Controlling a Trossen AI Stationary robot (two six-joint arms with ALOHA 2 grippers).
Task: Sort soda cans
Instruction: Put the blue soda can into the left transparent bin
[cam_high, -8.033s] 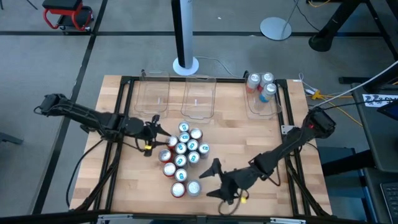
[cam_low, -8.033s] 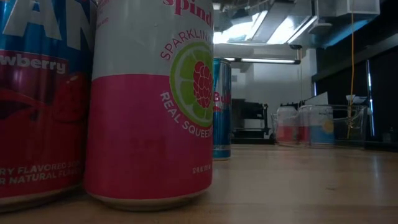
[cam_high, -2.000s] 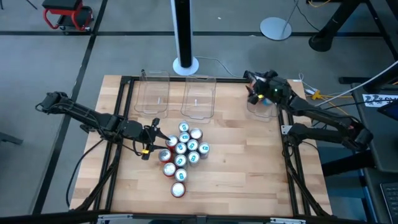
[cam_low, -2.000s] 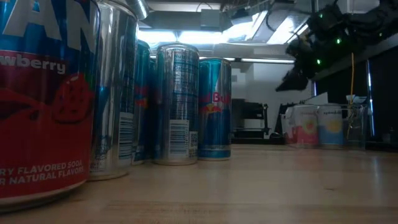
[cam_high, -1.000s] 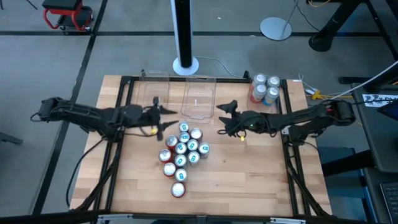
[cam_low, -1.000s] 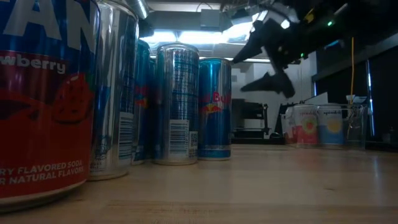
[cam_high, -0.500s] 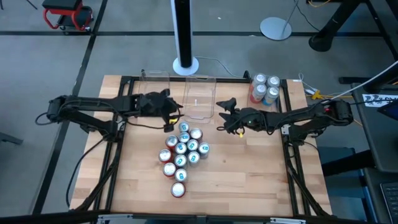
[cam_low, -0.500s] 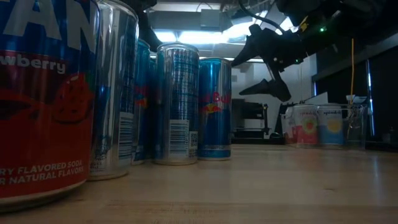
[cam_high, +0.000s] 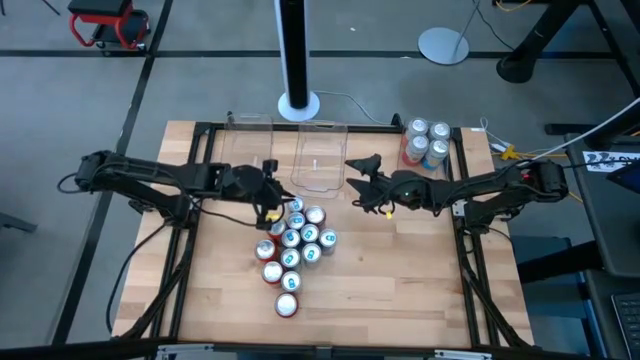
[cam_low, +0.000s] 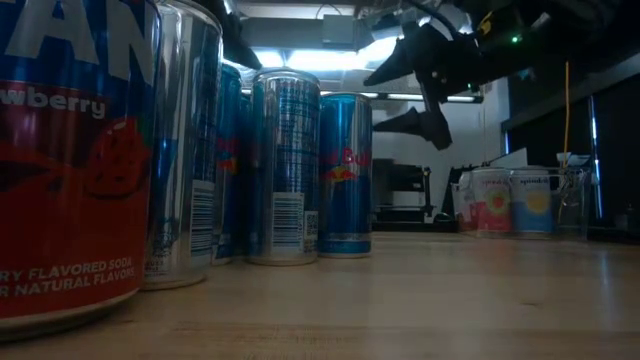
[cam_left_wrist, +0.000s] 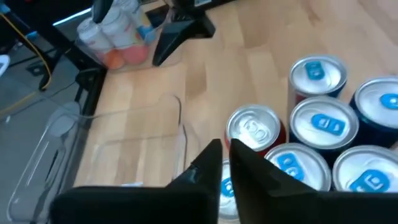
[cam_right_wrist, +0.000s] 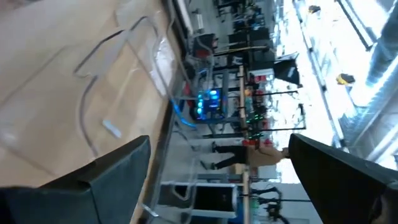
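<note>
Hanging over the far edge of the bunch of soda cans (cam_high: 293, 248) in the middle of the tabletop (cam_high: 400, 290), the left gripper (cam_high: 272, 200) has its fingers nearly pressed together, holding nothing; the right gripper (cam_high: 358, 177) hangs wide open and empty beside the middle clear bin (cam_high: 320, 158); four more cans (cam_high: 425, 141) sit in the right bin.

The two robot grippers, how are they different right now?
The left gripper has its jaws shut, up above the edge of the soda cans; the right gripper has its jaws wide open. The left one is above the cans, while the right one hangs in the air with nothing between its jaws. Both are dark, two-fingered.
</note>
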